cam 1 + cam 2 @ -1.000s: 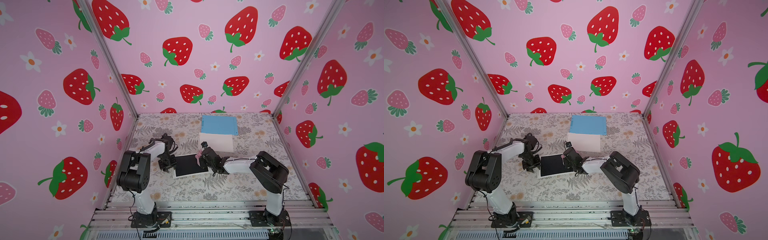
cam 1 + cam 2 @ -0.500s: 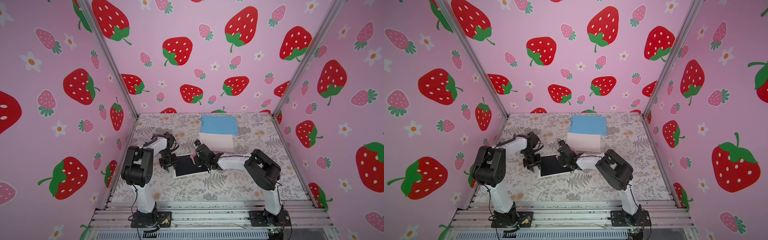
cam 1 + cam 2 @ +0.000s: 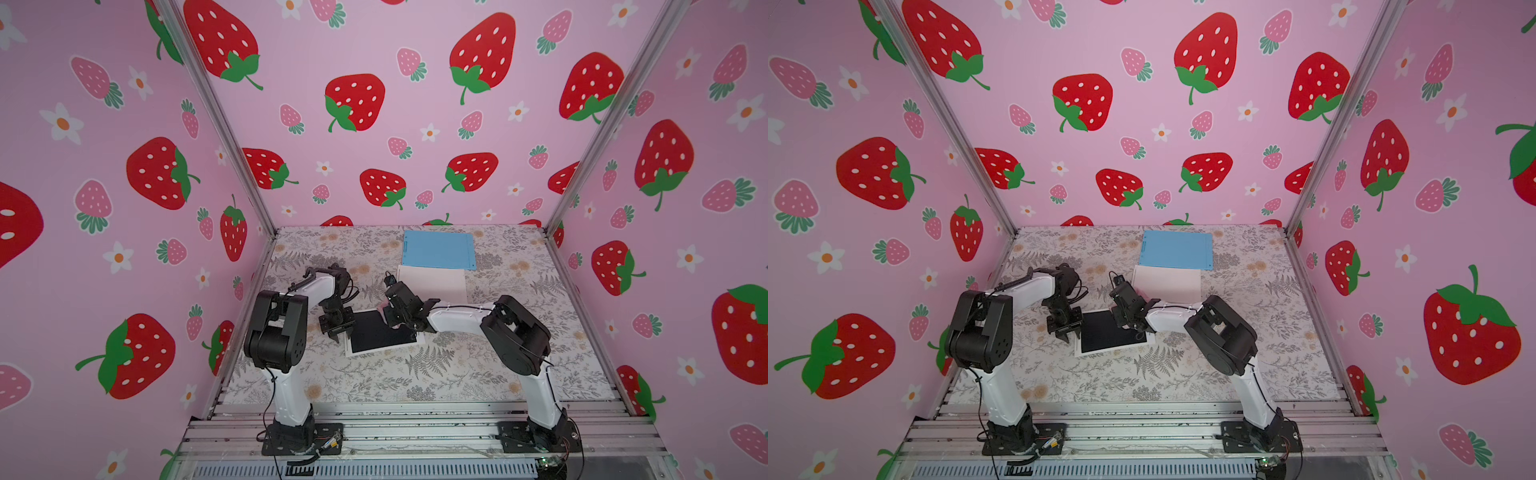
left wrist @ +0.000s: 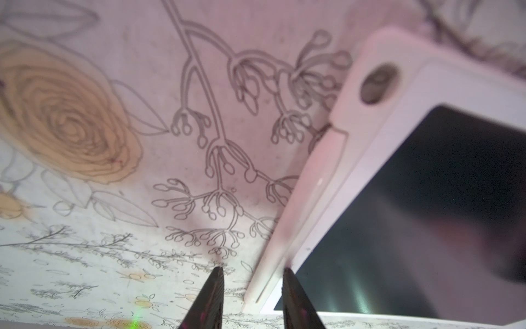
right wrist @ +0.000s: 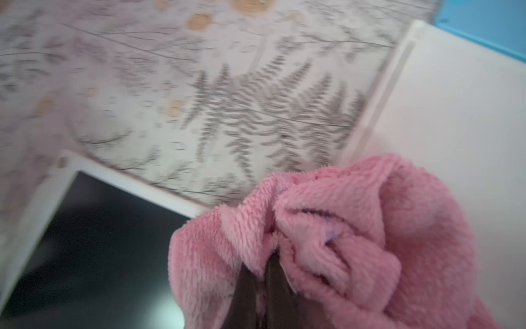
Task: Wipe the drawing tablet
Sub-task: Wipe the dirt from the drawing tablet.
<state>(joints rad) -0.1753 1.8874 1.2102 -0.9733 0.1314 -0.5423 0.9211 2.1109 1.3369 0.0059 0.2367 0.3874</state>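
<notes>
The right gripper [image 5: 257, 287] has its 2 fingers [image 5: 244, 296] pinched together on a fluffy pink cloth [image 5: 355, 242], which bunches up ahead of the tips and hangs over the far edge of the drawing tablet [image 3: 380, 332]. The left gripper [image 4: 250, 299] has its fingers narrowly parted astride the tablet's side rim, where a white stylus [image 4: 310, 185] sits clipped; whether they press it I cannot tell. Beyond the right fingertips lie a white board [image 5: 455, 99] and a blue board [image 3: 438, 250].

The tablet looks thin, light and stiff, its dark screen glossy and likely slippery, so the white bezel is the place to steady it. The cloth is soft and yielding.
</notes>
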